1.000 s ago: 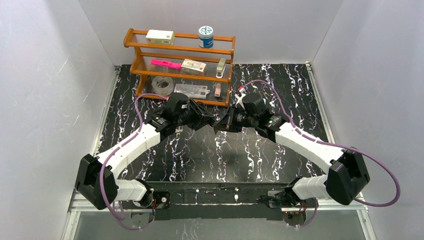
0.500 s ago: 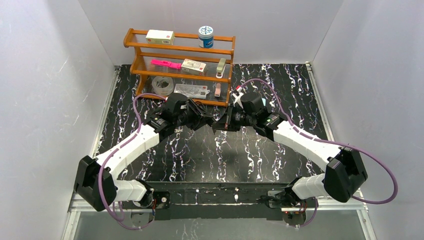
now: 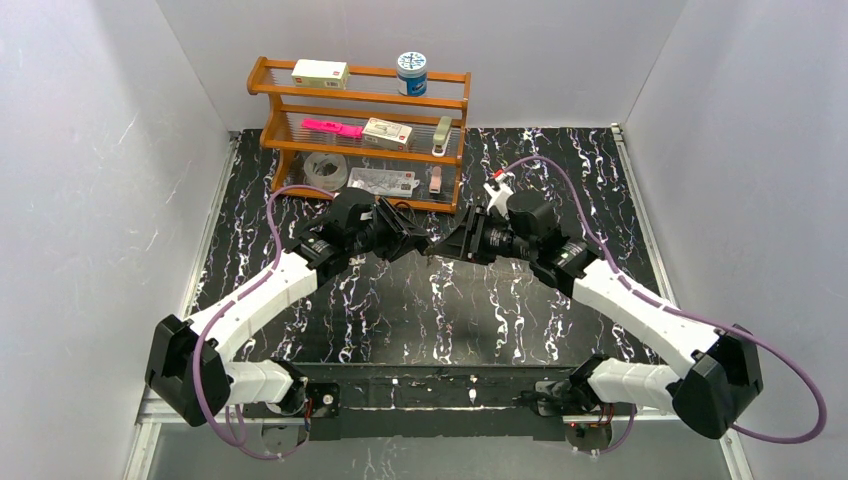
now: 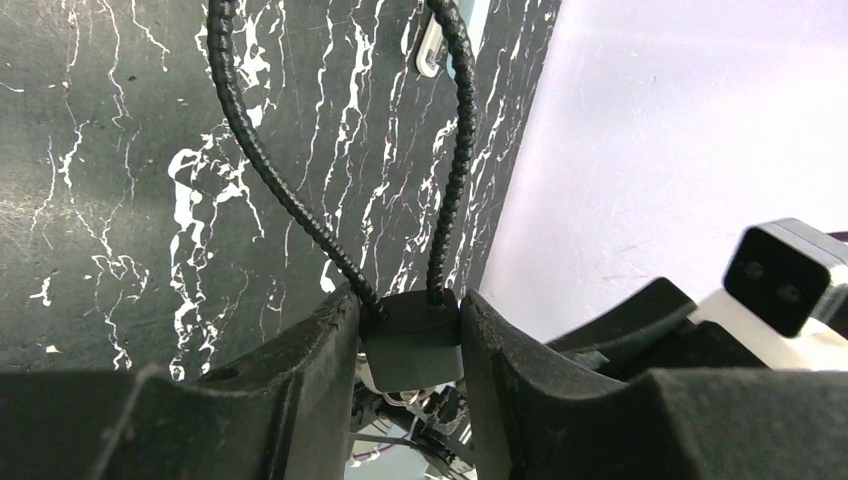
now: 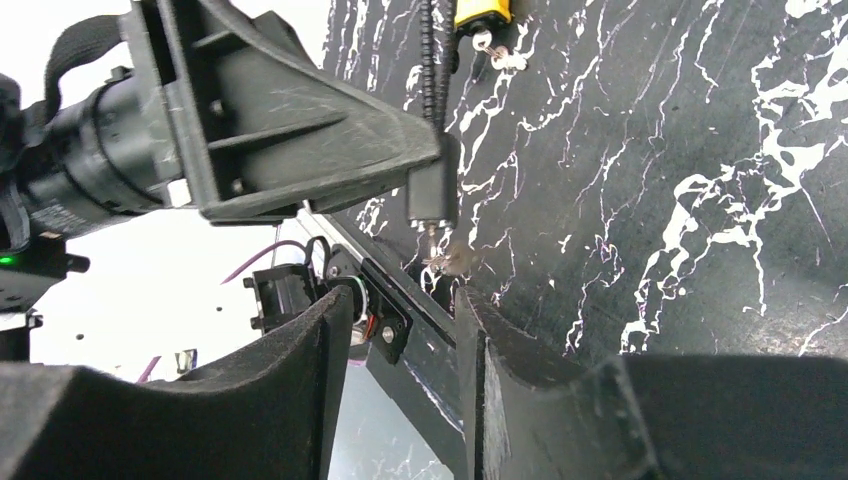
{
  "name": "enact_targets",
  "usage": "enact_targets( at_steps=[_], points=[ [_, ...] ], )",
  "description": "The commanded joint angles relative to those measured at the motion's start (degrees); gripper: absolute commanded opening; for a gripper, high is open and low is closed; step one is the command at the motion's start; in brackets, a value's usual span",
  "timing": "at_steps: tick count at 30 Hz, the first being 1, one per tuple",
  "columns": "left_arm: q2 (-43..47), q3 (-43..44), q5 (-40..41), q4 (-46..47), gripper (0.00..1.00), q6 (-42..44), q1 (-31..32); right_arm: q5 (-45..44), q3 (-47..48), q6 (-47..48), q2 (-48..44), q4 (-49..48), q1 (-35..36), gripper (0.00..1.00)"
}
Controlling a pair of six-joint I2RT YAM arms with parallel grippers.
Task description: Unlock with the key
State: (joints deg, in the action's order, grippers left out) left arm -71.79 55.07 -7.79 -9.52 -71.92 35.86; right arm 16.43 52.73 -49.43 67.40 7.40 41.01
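1. Spread wide and empty: right gripper (image 5: 402,305), lined up just short of the key (image 5: 437,258), likely to pinch and turn it.
2. Seemingly seated in the underside of the lock (image 5: 432,195), ring dangling; clear only from the right wrist.
3. Clamped on the lock body: left gripper (image 4: 408,305), holding it off the table (image 3: 480,310), probably bracing it against turning.
4. From both wrists: cable shackle (image 4: 290,200) looping away.

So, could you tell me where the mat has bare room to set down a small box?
Bare mat lies right of the wooden rack, behind the right arm, and in the near middle between it and the left arm. It is crowded in front of the rack, where both sets of jaws meet at the padlock.
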Motion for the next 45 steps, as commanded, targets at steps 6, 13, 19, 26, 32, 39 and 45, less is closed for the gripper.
enact_targets(
  at_steps=[6, 13, 19, 26, 32, 39, 45],
  points=[
    [2.09, 2.71, 0.81, -1.08, 0.08, 2.75, 0.00, 0.69, 0.46, 2.16, 0.27, -0.37, -0.15, 0.33],
    [2.09, 2.31, 0.33, -0.95, 0.08, 2.26, 0.00, 1.00, 2.52, 2.98, 3.54, -1.20, -0.15, 0.35],
    [2.11, 2.26, -0.20, -0.32, 0.08, 1.55, 0.00, 3.25, 1.64, 2.63, 4.84, -4.00, -0.15, 0.26],
    [1.69, 2.30, -0.82, -0.15, 0.08, 1.41, 0.00, 3.53, 1.58, 2.58, 5.00, -5.88, -0.15, 0.23],
    [1.81, 2.30, -0.41, -0.10, 0.08, 1.18, 0.00, 4.94, 1.42, 2.02, 5.89, -6.91, -0.15, 0.20],
    [1.96, 1.80, 0.16, 0.01, 0.08, 1.06, 0.00, 5.35, 1.28, 1.30, 6.06, -8.40, -0.15, 0.27],
    [1.99, 1.72, 0.15, -0.05, 0.08, 1.25, 0.00, 5.64, 0.54, 0.33, 5.64, -9.76, -0.15, 0.35]
  ],
)
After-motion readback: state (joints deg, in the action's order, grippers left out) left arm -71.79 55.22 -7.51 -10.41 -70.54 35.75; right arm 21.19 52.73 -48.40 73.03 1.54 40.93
